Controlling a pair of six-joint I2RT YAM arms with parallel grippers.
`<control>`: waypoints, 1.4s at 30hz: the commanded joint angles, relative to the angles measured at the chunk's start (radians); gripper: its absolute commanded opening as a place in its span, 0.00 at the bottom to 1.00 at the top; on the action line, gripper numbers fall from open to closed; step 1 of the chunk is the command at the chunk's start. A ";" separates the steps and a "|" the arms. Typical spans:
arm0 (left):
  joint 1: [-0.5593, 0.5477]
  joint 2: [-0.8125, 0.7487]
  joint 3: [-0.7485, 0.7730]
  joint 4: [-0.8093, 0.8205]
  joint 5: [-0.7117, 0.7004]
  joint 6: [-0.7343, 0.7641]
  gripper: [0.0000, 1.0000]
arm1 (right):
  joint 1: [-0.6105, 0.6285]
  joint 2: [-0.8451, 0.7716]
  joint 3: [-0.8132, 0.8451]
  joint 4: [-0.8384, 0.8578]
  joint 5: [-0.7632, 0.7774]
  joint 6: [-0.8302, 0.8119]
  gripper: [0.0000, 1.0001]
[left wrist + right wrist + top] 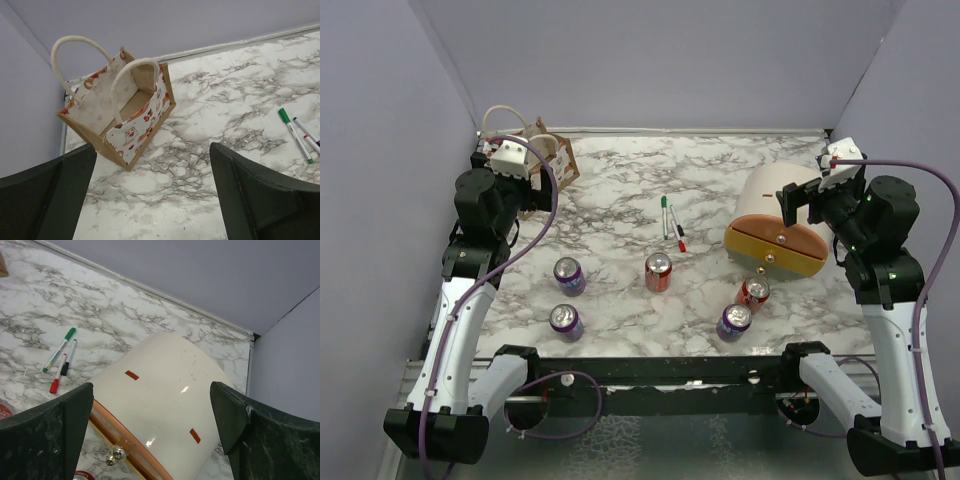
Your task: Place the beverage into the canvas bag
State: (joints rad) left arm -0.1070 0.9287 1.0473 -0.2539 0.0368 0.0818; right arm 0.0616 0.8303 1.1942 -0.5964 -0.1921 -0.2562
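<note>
Five cans are stood on the counter, well apart from the bag in the far corner. The left hand and right hand are spread wide, nothing held. Cans are likely hard, slippery and heavy, best gripped round the middle.

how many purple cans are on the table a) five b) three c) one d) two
b: the top view shows the upper left purple can, the lower left purple can and the right purple can; the only other cans are the middle red can and the right red can.
</note>
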 commanded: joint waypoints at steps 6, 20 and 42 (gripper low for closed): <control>0.001 -0.005 0.008 0.033 0.011 0.006 0.99 | -0.008 -0.012 -0.007 0.023 0.017 0.014 1.00; 0.006 -0.004 0.009 0.021 0.024 0.018 0.99 | -0.007 -0.016 -0.003 -0.051 -0.047 -0.093 1.00; 0.035 0.049 0.004 0.003 0.192 0.014 0.99 | -0.140 -0.267 -0.331 -0.257 0.129 -0.309 1.00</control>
State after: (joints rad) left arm -0.0792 0.9668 1.0470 -0.2581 0.1757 0.1101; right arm -0.0635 0.5877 0.9432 -0.8555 -0.1455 -0.5453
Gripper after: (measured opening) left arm 0.992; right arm 0.997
